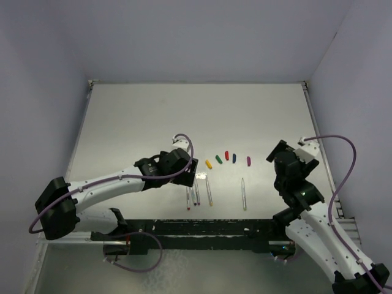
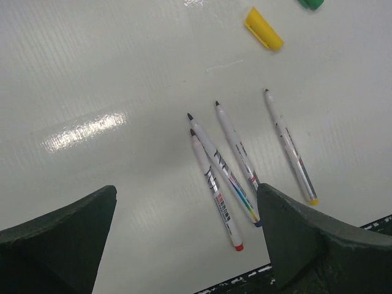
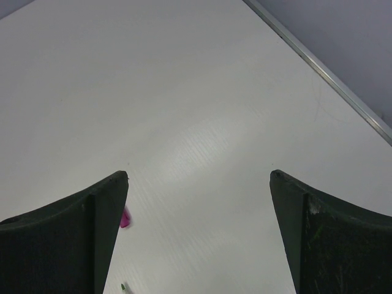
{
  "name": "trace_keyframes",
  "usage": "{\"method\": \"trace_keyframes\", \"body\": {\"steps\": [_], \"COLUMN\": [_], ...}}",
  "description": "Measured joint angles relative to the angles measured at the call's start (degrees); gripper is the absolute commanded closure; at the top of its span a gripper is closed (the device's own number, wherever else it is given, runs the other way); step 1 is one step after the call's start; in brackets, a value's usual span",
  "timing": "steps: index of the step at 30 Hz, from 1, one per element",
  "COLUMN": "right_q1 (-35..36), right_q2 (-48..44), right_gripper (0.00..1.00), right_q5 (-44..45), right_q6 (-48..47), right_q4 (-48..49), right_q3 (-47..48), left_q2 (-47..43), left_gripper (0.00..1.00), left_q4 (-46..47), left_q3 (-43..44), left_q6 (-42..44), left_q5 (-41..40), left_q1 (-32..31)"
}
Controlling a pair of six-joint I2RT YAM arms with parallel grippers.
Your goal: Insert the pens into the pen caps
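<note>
The left gripper point(image 2: 187, 188) hangs over the table point(image 1: 153, 116) with its fingers spread wide and nothing between them. Below it lie four pens in a loose fan, tips toward the caps. A red-ended pen point(image 2: 214, 190) touches a blue-ended pen point(image 2: 223, 173) along its side. A third pen point(image 2: 236, 149) lies just beside them (its tail end hidden behind one finger), and a yellow-ended pen point(image 2: 291, 147) lies a little apart. A fifth pen point(image 1: 244, 194) lies alone, further right.

Beyond the pens the caps sit in a shallow arc, each apart from the pens: yellow cap point(image 2: 264, 28), green cap point(image 1: 218, 159), red cap point(image 1: 227, 155), blue cap point(image 1: 234, 158), purple cap point(image 1: 248, 161).

The right gripper point(image 3: 199, 174) is also spread wide and empty, held near the purple cap. A small green point at its camera's lower edge may be the fifth pen's tip.
</note>
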Motion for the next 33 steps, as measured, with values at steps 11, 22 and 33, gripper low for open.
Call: {"method": "trace_keyframes", "body": {"steps": [11, 22, 33], "right_q1": [0.0, 0.0, 0.0], "right_q2": [-2.6, 1.4, 0.3], "right_gripper": [0.00, 0.00, 0.00], "right_q5": [-0.7, -3.3, -4.5], "right_q6": [4.2, 5.9, 6.0], "right_q4": [-3.4, -5.1, -5.2], "right_q3": [0.0, 0.0, 0.0], "left_q2": [1.7, 2.1, 7.6], "left_gripper": [0.71, 0.63, 0.50], "left_q4": [-2.5, -2.4, -2.6], "left_q3": [0.0, -1.2, -1.2], "left_q6": [-4.0, -5.4, -6.5], "left_q5": [1.2, 5.4, 8.4], "left_q1": [-0.1, -0.1, -0.4]}}
